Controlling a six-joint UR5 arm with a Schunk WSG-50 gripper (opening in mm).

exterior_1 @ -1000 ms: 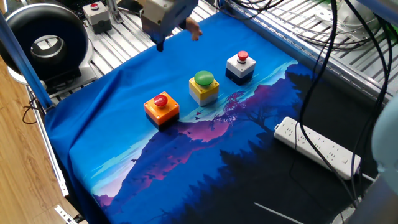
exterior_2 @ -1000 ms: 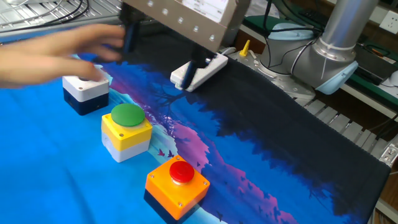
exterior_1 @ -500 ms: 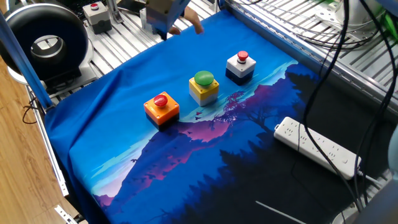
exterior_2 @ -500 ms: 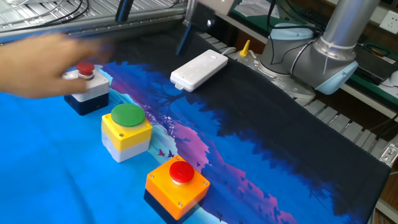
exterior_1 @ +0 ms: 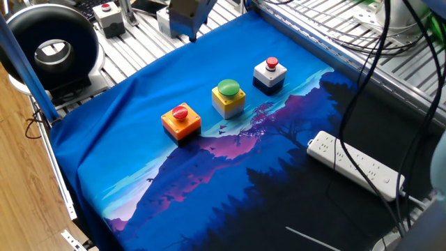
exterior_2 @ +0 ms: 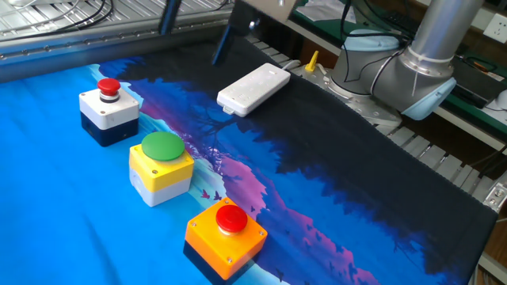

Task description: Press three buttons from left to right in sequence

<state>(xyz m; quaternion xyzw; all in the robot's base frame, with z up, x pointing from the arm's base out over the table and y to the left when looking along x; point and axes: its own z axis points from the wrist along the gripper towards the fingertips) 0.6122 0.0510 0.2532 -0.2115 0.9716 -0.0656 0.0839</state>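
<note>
Orange cube button box with red cap (exterior_1: pixel 180 119) comes first; my fingers (exterior_1: pixel 182 15), grip state unclear, hover at the worktop's (exterior_1: pixel 125 146) far edge and should descend squarely.

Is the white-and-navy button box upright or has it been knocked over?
Upright. The white-and-navy button box sits flat on the blue cloth, its red cap pointing straight up in both views.

Plastic boxes on printed cloth, metal all round.

Under me the cloth (exterior_1: pixel 209 174) lies smooth and matt; the 3 buttons (exterior_1: pixel 228 97) look like hard plastic with glossy caps. The power strip (exterior_2: pixel 253 88) is smooth white plastic. My arm base (exterior_2: pixel 412 67) is brushed metal, and the table frame (exterior_1: pixel 132 52) is ribbed aluminium.
</note>
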